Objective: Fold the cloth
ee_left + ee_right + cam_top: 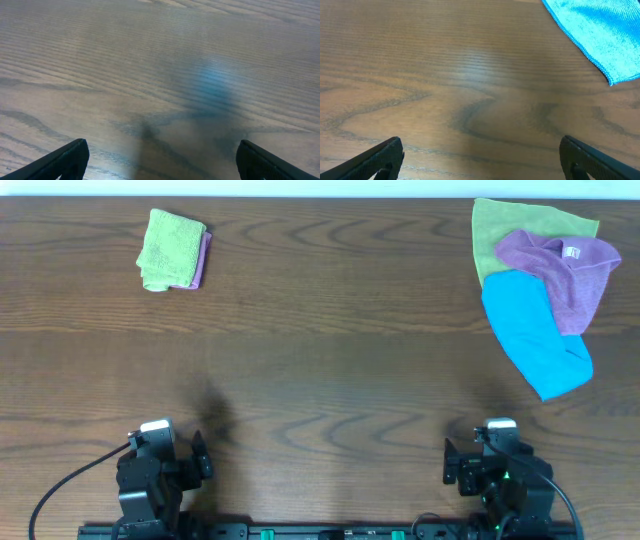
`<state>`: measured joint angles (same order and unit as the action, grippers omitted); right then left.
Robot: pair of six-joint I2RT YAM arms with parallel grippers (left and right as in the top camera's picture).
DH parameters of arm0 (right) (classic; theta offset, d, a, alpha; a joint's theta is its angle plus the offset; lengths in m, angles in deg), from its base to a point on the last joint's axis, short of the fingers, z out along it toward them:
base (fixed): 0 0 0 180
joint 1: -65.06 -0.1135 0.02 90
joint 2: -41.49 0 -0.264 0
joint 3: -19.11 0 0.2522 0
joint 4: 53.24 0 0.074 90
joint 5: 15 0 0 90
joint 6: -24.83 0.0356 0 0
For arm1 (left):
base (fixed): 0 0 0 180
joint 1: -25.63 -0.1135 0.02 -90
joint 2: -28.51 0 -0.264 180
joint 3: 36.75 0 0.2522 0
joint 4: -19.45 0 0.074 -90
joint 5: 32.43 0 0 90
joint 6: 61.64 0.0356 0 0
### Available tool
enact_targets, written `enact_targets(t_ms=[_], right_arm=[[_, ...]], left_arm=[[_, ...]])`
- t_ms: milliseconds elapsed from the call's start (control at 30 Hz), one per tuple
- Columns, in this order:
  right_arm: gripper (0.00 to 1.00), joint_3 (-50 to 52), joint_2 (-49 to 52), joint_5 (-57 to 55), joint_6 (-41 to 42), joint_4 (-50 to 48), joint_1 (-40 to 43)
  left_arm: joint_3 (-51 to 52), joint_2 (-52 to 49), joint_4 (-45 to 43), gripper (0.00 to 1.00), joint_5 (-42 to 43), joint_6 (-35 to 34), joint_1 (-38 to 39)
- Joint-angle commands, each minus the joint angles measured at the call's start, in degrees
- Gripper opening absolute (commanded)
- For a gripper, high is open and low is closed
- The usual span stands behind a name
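Note:
The purple cloth [565, 275] lies crumpled at the far right of the table, its small white tag [574, 252] facing up. It rests partly on a yellow-green cloth [500, 230], and it touches a bright blue cloth [535, 335]. My left gripper [203, 455] is open and empty at the near left edge; its wrist view [160, 162] shows only bare wood. My right gripper [450, 462] is open and empty at the near right edge, well short of the cloths. In the right wrist view [480, 160] only a corner of the blue cloth [600, 30] shows.
A folded yellow-green cloth [172, 248] sits on a folded pink-purple one at the far left. The wooden table [330, 360] runs between the arms and the cloths.

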<state>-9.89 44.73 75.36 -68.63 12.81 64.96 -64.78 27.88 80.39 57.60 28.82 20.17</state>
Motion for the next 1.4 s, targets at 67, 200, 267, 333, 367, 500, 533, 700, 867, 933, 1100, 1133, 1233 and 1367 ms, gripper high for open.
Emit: enact_targets(t_ms=[67,200,267,333,367,500,533,700,867,933,1100,1133,1233,1367], right_arm=[[0.99,0.94,-0.52,-0.15,-0.46,0.35,0.55],[0.99,0.94,-0.52,-0.15,-0.48,0.35,0.55],[0.99,0.94,-0.52,-0.15,-0.48,0.35,0.55],[0.99,0.94,-0.52,-0.15,-0.48,0.35,0.55],[0.99,0.94,-0.50,-0.15,-0.48,0.35,0.55],[0.99,0.94,-0.52,-0.15,-0.48,0.35,0.55],[0.99,0.94,-0.52,-0.15,-0.48,0.35,0.55],[0.99,0.94,-0.52,-0.15,-0.48,0.33,0.55],[0.99,0.94,-0.52,-0.15,-0.48,0.35,0.55],[0.99,0.94,-0.52,-0.15,-0.48,0.35,0.55],[0.99,0.94,-0.50,-0.15,-0.46,0.28,0.55],[0.99,0.94,-0.52,-0.15,-0.46,0.28,0.55],[0.99,0.94,-0.52,-0.15,-0.46,0.26,0.57],[0.99,0.70,-0.44,-0.15,-0.37,-0.63,0.57]], left_arm=[[0.28,0.42,2.12,0.95,-0.44,1.27,0.26],[0.28,0.42,2.12,0.95,-0.44,1.27,0.26],[0.28,0.42,2.12,0.95,-0.44,1.27,0.26],[0.28,0.42,2.12,0.95,-0.44,1.27,0.26],[0.28,0.42,2.12,0.95,-0.42,1.27,0.26],[0.28,0.42,2.12,0.95,-0.44,1.27,0.26],[0.28,0.42,2.12,0.95,-0.44,1.27,0.26],[0.28,0.42,2.12,0.95,-0.44,1.27,0.26],[0.28,0.42,2.12,0.95,-0.44,1.27,0.26],[0.28,0.42,2.12,0.95,-0.42,1.27,0.26],[0.28,0.42,2.12,0.95,-0.44,1.27,0.26],[0.28,0.42,2.12,0.95,-0.44,1.27,0.26],[0.28,0.42,2.12,0.95,-0.44,1.27,0.26],[0.28,0.42,2.12,0.95,-0.44,1.27,0.26]])
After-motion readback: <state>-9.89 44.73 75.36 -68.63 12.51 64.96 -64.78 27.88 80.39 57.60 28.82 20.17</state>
